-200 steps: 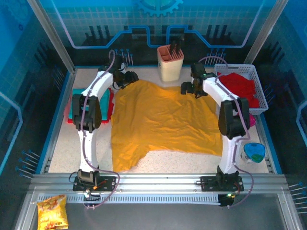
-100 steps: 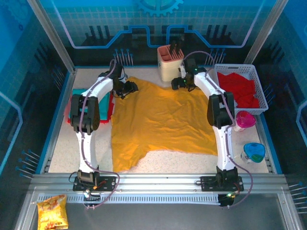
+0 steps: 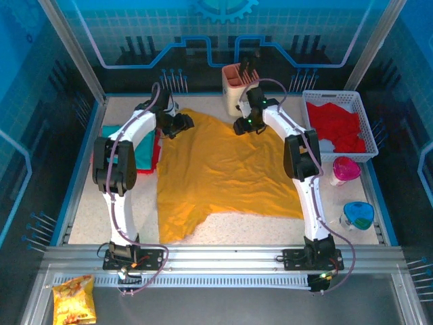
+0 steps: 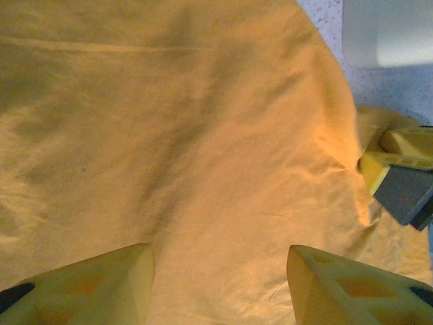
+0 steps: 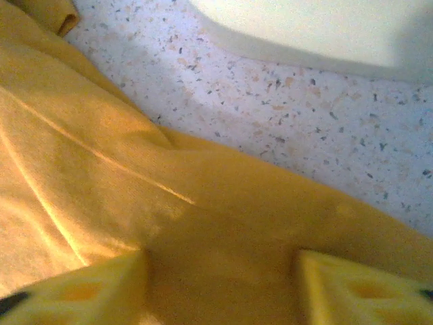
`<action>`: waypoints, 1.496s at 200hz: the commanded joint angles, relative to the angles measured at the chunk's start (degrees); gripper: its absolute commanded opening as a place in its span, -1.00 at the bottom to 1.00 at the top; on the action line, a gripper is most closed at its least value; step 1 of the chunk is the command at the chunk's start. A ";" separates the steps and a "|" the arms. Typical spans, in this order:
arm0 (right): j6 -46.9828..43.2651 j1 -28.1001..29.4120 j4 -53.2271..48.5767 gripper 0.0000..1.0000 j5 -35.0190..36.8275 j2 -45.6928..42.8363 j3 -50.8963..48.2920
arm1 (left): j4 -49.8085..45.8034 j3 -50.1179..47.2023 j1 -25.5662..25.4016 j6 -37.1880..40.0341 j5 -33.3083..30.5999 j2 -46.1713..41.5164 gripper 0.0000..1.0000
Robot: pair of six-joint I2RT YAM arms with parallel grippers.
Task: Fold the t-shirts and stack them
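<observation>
The mustard-yellow t-shirt (image 3: 223, 169) lies spread over the middle of the table. My left gripper (image 3: 177, 124) is at its far left corner. In the left wrist view that gripper (image 4: 220, 277) is open, with flat yellow cloth (image 4: 189, 135) under the gap. My right gripper (image 3: 242, 126) is at the shirt's far edge, by the collar. In the right wrist view it (image 5: 220, 277) stands open, both fingers over the cloth, just short of its edge. A teal t-shirt (image 3: 128, 145) lies folded at the left on red cloth (image 3: 157, 145). A red t-shirt (image 3: 335, 125) fills the basket.
A beige utensil holder (image 3: 238, 88) stands just behind the right gripper, close in the right wrist view (image 5: 304, 27). The white basket (image 3: 365, 122) is at the far right, with a pink cup (image 3: 344, 169) and a blue object (image 3: 357, 215) nearer. A snack bag (image 3: 74, 301) lies off the table, front left.
My right arm has swung left from beside the basket to the shirt's far edge near the holder. The left gripper has barely shifted. The shirt lies as before.
</observation>
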 commanded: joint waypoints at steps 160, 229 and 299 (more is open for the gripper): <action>7.27 16.25 14.85 -1.00 20.21 -31.45 -45.52 | -0.82 6.47 1.89 -1.47 1.81 0.70 0.05; 17.15 11.49 15.90 0.46 10.48 -39.50 -52.05 | -0.40 18.62 0.55 -2.02 0.05 13.83 0.12; 27.32 -2.97 4.85 0.74 14.78 -36.90 -42.01 | 1.67 23.96 -3.96 -0.12 -5.80 17.95 0.22</action>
